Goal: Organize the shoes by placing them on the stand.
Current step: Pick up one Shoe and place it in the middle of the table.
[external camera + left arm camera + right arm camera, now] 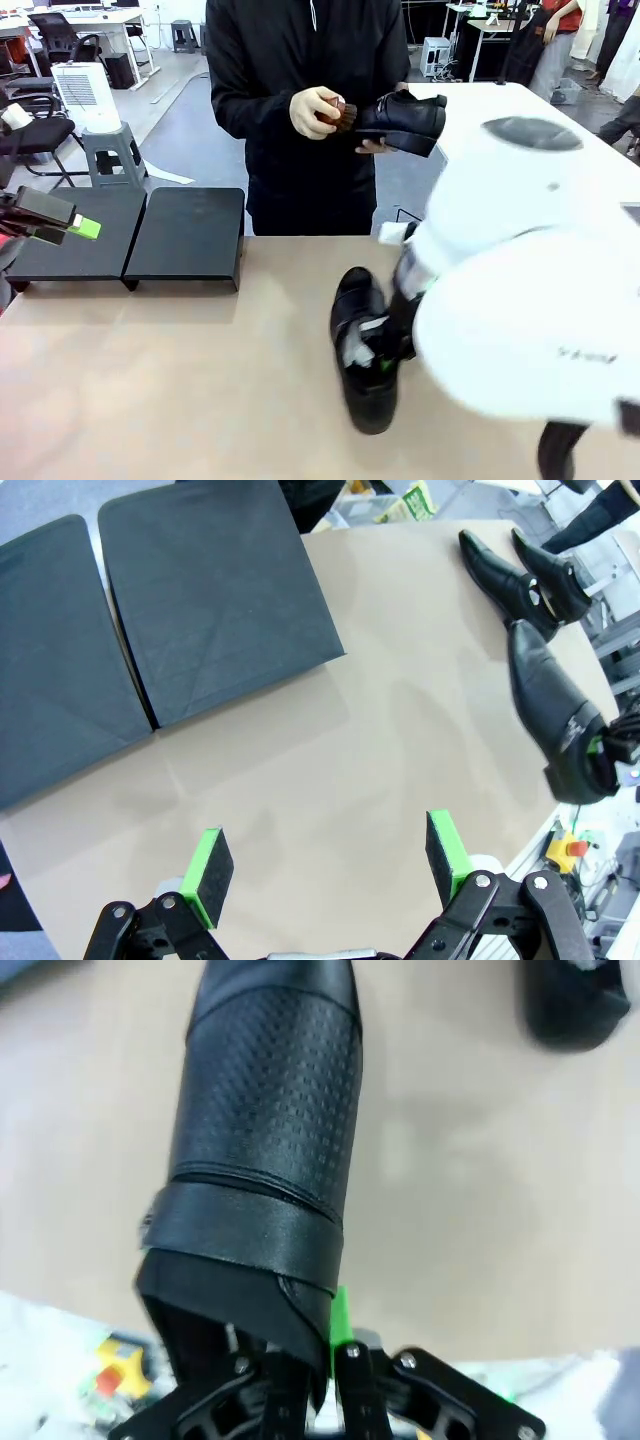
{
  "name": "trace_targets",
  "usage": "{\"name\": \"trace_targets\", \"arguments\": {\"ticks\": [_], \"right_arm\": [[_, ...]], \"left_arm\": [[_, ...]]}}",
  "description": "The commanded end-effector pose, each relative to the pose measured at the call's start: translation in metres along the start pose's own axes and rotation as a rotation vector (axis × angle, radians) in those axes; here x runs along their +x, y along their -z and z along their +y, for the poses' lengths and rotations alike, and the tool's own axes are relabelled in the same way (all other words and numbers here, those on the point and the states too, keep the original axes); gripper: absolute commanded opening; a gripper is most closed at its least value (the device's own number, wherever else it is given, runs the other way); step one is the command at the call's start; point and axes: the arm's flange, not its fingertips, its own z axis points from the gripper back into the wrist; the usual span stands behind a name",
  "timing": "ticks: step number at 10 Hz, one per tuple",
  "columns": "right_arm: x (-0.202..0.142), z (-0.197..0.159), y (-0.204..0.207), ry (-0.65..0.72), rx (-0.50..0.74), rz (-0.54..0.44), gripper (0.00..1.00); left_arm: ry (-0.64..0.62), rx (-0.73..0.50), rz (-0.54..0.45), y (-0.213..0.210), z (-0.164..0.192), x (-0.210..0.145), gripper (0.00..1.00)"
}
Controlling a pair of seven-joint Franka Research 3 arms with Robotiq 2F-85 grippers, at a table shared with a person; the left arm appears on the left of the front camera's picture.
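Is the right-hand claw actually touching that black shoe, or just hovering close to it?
Touching. The right wrist view shows the right gripper pinching the shoe by its heel edge, green pad against leather.

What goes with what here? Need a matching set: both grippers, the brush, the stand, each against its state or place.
Things:
1. left gripper
2. right gripper
3. brush
4. stand

States:
A. held in the person's hand
B. shut on a shoe
C. open, holding nothing
D. two flat black sections side by side

Pairs: 1-C, 2-B, 3-A, 4-D
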Motion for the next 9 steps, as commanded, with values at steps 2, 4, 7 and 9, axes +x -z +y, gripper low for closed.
{"name": "trace_targets", "arguments": {"ticks": [2, 4, 7, 9], "right_arm": [[0.013, 0.048, 0.04, -0.04, 0.044, 0.025, 0.0], [0.011, 0.057, 0.062, 0.015, 0.028, 0.036, 0.0], [0.015, 0.049, 0.089, 0.038, 0.038, 0.075, 0.04], [0.02, 0.041, 0.097, 0.029, 0.047, 0.101, 0.42]], "left_arm": [[0.009, -0.023, -0.013, 0.0, 0.002, -0.001, 1.0], [0.009, -0.023, -0.013, 0.0, 0.002, -0.001, 1.0], [0.009, -0.023, -0.013, 0.0, 0.002, -0.001, 1.0], [0.009, -0.023, -0.013, 0.0, 0.002, -0.001, 1.0]]}}
